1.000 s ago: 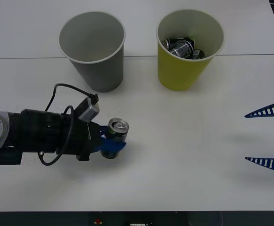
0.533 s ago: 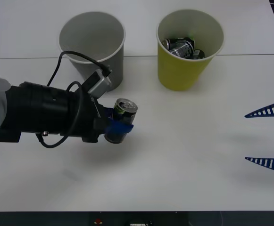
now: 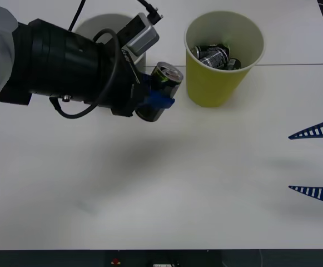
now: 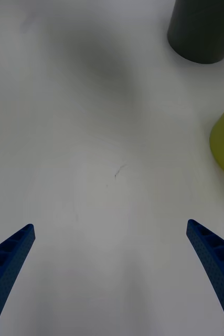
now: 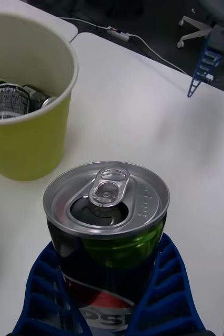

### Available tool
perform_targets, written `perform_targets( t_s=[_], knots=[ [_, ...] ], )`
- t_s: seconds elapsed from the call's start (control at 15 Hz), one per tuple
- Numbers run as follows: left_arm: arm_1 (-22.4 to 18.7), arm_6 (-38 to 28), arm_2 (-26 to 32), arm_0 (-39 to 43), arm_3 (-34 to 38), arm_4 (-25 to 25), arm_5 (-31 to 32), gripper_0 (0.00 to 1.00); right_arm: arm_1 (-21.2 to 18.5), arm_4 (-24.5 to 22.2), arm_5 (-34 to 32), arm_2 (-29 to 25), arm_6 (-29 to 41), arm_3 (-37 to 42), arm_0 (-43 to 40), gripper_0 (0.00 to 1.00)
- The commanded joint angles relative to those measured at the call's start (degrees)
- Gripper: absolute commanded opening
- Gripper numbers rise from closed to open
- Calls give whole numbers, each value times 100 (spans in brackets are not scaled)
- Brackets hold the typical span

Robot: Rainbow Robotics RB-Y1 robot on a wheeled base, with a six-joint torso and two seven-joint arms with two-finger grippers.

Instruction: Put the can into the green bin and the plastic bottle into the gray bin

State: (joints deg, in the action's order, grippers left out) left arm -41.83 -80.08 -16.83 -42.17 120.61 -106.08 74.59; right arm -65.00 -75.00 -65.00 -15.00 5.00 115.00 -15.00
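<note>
Can (image 3: pixel 160 89) in the left gripper (image 3: pixel 153 97) — the blue ribbed fingers (image 5: pixel 167 283) clamp its dark sides, and it hangs tilted above the desk (image 3: pixel 205 183), off the surface, just beside the green bin (image 3: pixel 223 61) and short of its rim. The left wrist view shows the can's opened silver top, with other dark cans (image 5: pixel 9 100) lying in the bin beyond it. The gray bin (image 4: pixel 203 29) stands near the desk's far edge, largely hidden behind the left arm. The step in hand looks like the carry to the green bin; next the can must clear the white rim and sit over the opening before the fingers part. The right gripper (image 3: pixel 317 161) waits spread wide at the desk's right edge.
</note>
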Motion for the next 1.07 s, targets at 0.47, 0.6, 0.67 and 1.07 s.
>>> perform_targets(
  t_s=[0.47, 0.6, 0.67, 1.07],
  knots=[
    [870, -17, -1578, -2577, -2789, -800, -920, 0, 0, 0, 0, 0, 0, 0, 0, 100],
    [1204, 45, -1762, -2955, -3615, -888, -1272, 0, 0, 0, 0, 0, 0, 0, 0, 100],
    [1414, 150, -1806, -3192, -4107, -932, -1368, 0, 0, 0, 0, 0, 0, 0, 0, 100],
    [2346, 669, -2017, -4299, -6304, -1081, -1817, 0, 0, 0, 0, 0, 0, 0, 0, 100]
  ],
)
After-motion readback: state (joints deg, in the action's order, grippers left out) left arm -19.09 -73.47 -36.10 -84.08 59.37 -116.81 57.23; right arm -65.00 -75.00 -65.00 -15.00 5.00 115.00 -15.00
